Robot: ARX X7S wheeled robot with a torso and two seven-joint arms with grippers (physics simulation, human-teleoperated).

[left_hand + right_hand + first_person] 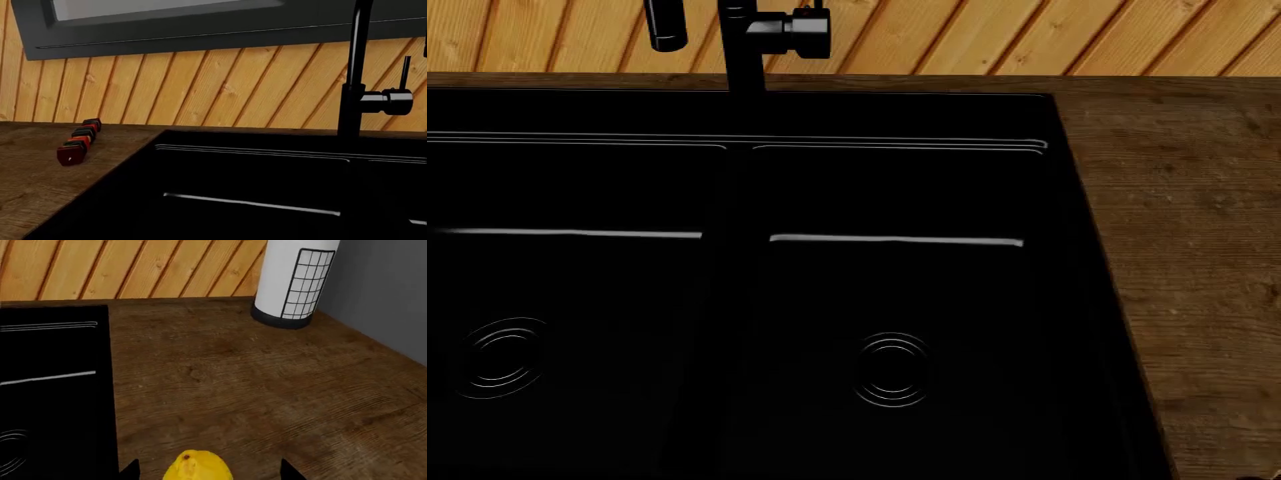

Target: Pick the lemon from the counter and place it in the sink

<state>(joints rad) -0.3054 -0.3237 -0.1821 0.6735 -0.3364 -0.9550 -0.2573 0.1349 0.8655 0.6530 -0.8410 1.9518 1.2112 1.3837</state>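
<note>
The lemon (197, 467), bright yellow with a small brown nub, lies on the brown wood-grain counter (253, 385) just right of the black sink (53, 390). My right gripper (210, 472) is open around it. Its two dark fingertips (130, 471) stand either side of the fruit with a gap on each side. The head view shows the sink's two basins (881, 200) with ringed drains (892, 368), the divider and the black faucet (743, 45), but no lemon and no arm. The left wrist view looks over the sink (253, 175) and faucet (353, 75); no fingers of my left gripper can be made out.
A white cylinder with a black wire grid (297, 282) stands at the back of the counter beside a grey wall (387, 300). A row of red and black blocks (80, 141) lies on the counter left of the sink. An orange wood-slat wall (200, 85) backs everything.
</note>
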